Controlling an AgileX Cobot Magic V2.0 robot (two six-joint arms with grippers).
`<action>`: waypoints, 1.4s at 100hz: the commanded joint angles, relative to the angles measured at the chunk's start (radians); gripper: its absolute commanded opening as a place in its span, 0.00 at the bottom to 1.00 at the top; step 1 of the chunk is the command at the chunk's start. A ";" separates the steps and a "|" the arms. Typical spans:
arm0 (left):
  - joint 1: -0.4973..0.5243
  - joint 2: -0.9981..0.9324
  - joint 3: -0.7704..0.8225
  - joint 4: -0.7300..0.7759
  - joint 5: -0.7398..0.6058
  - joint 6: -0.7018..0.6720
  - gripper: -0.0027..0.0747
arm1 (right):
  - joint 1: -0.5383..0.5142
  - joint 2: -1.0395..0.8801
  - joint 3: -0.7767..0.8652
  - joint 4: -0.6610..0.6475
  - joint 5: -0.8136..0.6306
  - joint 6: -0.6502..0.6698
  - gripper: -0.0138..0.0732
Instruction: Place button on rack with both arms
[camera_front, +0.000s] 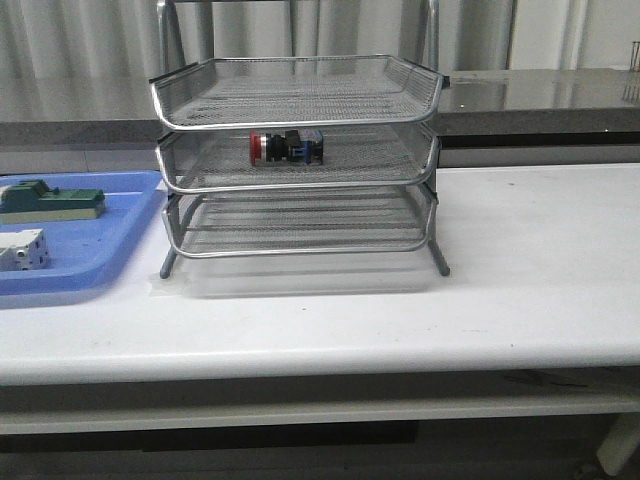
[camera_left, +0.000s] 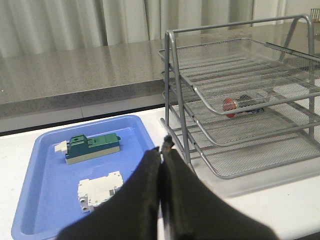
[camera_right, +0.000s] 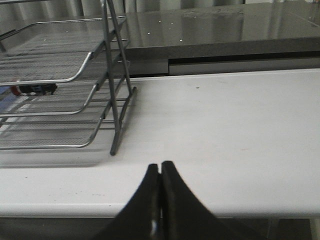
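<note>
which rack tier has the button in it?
The middle tier of the rack. The button lies on its side there, red head towards the blue tray; the top and bottom tiers hold nothing visible.

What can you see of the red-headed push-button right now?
The small push-button with a round red head, black collar and blue-grey rear block lies on its side on the mesh floor of the middle tray of the silver three-tier wire-mesh rack. In the front view its red head points left and it sits somewhat left of the tray's centre. Only the mesh touches it; neither gripper is near. The wrist views show it partly hidden behind the tray rims.
</note>
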 joint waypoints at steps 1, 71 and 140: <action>0.003 0.008 -0.028 -0.014 -0.078 -0.010 0.01 | -0.034 -0.047 0.017 -0.012 -0.099 0.003 0.09; 0.003 0.008 -0.028 -0.014 -0.078 -0.010 0.01 | -0.069 -0.080 0.162 -0.012 -0.254 0.002 0.09; 0.003 0.008 -0.028 -0.014 -0.078 -0.010 0.01 | -0.069 -0.080 0.162 -0.012 -0.252 0.002 0.09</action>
